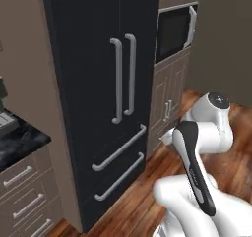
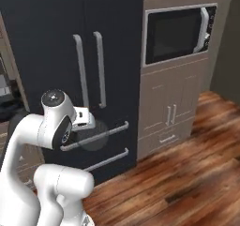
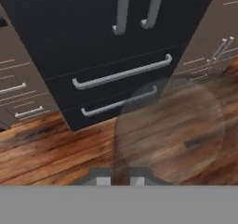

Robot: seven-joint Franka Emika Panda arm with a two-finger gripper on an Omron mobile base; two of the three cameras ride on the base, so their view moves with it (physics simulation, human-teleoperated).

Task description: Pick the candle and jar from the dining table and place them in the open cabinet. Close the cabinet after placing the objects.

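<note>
My gripper [image 3: 120, 177] is shut on the jar. Its see-through wall is between my fingertips. Its round clear body [image 3: 169, 128] shows as a see-through disc over the wood floor. In the right base view the gripper [image 2: 89, 126] points at the fridge's lower drawers, with the clear jar [image 2: 93, 139] just under the hand. The candle and the open cabinet are out of view. A black marble-look top [image 1: 22, 140] over taupe drawers stands at the left. It is a kitchen counter, not the dining table.
A tall black fridge [image 1: 98, 83] with two long grey door handles and two drawer bars stands straight ahead. To its right are a built-in microwave [image 2: 176, 35] and taupe low cabinets [image 2: 171, 110]. Wood floor [image 2: 178, 183] lies open to the right.
</note>
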